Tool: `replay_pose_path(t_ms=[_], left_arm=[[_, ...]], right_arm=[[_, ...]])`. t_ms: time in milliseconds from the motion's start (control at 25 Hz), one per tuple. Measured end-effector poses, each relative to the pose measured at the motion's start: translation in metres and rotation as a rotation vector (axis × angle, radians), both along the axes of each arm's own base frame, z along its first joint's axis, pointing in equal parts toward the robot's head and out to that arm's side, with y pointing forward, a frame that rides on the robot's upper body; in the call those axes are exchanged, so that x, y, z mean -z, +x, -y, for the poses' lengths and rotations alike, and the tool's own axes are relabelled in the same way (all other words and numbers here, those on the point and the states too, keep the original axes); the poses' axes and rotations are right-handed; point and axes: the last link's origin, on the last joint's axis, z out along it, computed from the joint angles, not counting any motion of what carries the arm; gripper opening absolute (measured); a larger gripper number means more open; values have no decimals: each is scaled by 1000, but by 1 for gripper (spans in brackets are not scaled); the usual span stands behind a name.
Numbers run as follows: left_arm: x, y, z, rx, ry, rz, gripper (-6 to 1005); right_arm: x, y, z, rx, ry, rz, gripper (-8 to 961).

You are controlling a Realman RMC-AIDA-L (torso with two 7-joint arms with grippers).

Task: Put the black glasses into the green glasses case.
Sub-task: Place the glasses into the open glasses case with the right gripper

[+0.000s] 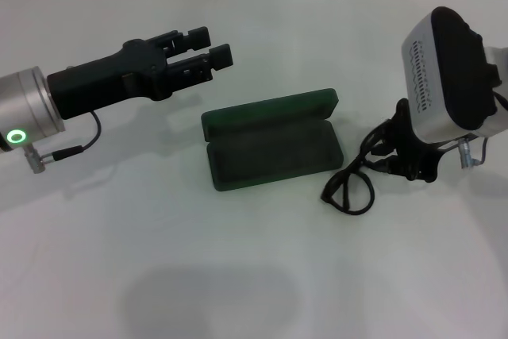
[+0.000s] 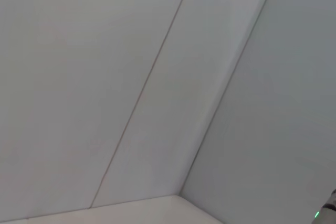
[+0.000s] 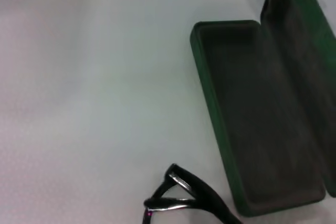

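Observation:
The green glasses case [image 1: 274, 144] lies open in the middle of the table, lid back, with nothing in its lined tray; it also shows in the right wrist view [image 3: 262, 119]. The black glasses [image 1: 353, 184] lie just right of the case, one end held between the fingers of my right gripper [image 1: 411, 163], which is down right over them. Part of their frame shows in the right wrist view [image 3: 181, 198]. My left gripper [image 1: 208, 47] hangs above the table, left of and behind the case, wide open and empty.
The table [image 1: 238, 275] is plain white, with a white tiled wall behind it. The left wrist view shows mostly the wall [image 2: 157, 77].

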Motion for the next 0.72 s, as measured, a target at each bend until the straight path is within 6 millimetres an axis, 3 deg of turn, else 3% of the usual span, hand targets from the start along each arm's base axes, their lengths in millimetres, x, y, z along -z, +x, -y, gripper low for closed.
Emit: replay_pose_path(t_ms=[480,720], left_arm=[[0,3,-3,8,1,-1,708],[1,3,-2,8,-1,0,709]], right_arm=[[-4,-3,3,-7,-9,17,201],[-7,-13,7,-5,-25,-93,220]])
